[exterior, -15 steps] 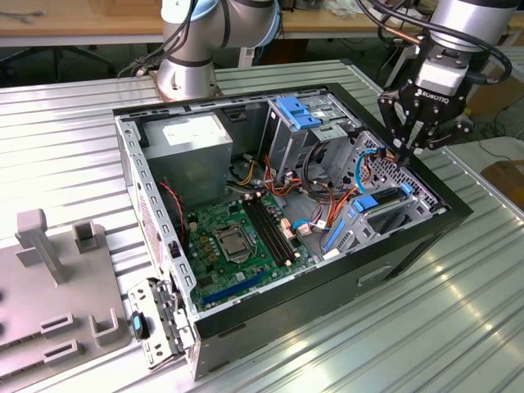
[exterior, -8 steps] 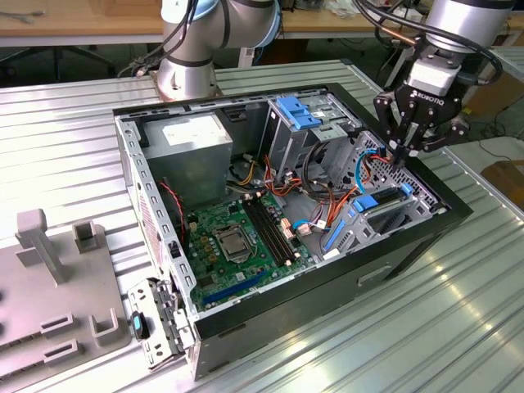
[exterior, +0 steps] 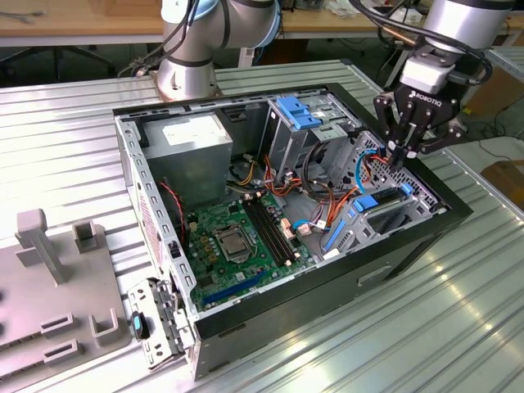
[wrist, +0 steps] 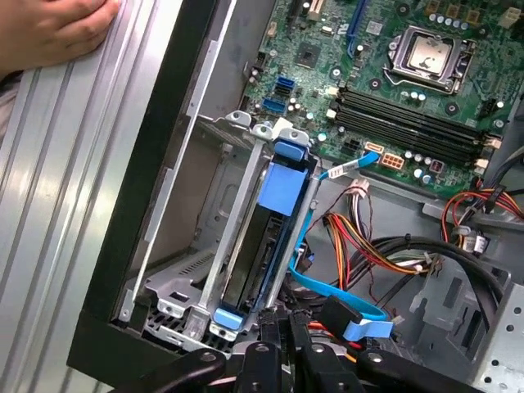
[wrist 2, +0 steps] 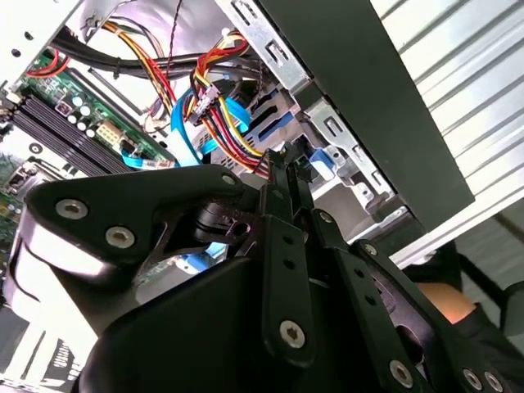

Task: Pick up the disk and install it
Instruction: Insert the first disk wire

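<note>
The jaws are pressed together with nothing between them. They hang over the open computer case (exterior: 327, 288), near the end of the case at the exterior view's right. The disk (wrist: 260, 250) sits inside the metal cage (wrist: 232, 221), standing on its edge with blue rails along it. The tips of the jaws are near one end of the disk, just beside a bunch of coloured wires (wrist 2: 219, 115). The green board (exterior: 233, 237) lies in the middle of the case. A person's hand (wrist: 53, 33) rests on the ribbed metal surface (exterior: 458, 327) beside the case.
</note>
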### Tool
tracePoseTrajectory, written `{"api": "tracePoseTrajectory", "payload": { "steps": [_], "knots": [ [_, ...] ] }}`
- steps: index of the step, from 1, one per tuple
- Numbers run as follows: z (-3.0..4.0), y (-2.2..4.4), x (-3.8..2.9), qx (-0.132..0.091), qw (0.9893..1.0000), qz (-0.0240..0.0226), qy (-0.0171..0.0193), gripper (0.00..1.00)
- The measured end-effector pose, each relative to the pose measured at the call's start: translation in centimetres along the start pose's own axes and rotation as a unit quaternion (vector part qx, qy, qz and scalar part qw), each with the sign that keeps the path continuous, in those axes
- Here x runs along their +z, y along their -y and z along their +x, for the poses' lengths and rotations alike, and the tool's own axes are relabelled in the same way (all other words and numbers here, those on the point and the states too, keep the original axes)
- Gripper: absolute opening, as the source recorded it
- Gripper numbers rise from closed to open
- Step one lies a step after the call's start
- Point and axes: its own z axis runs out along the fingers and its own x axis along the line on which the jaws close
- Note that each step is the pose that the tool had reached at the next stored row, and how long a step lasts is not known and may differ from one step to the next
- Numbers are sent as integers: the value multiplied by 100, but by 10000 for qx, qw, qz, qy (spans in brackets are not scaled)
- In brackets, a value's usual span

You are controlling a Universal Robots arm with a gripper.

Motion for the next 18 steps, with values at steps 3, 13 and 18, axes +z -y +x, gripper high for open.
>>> {"api": "tracePoseTrajectory", "payload": {
  "steps": [3,13,18],
  "knots": [
    [-1,0,13,163,9999,-28,-24,16],
    [-3,-3,43,467,9989,-78,-72,16],
    [-5,-18,43,492,9988,-59,-60,16]
  ]
}}
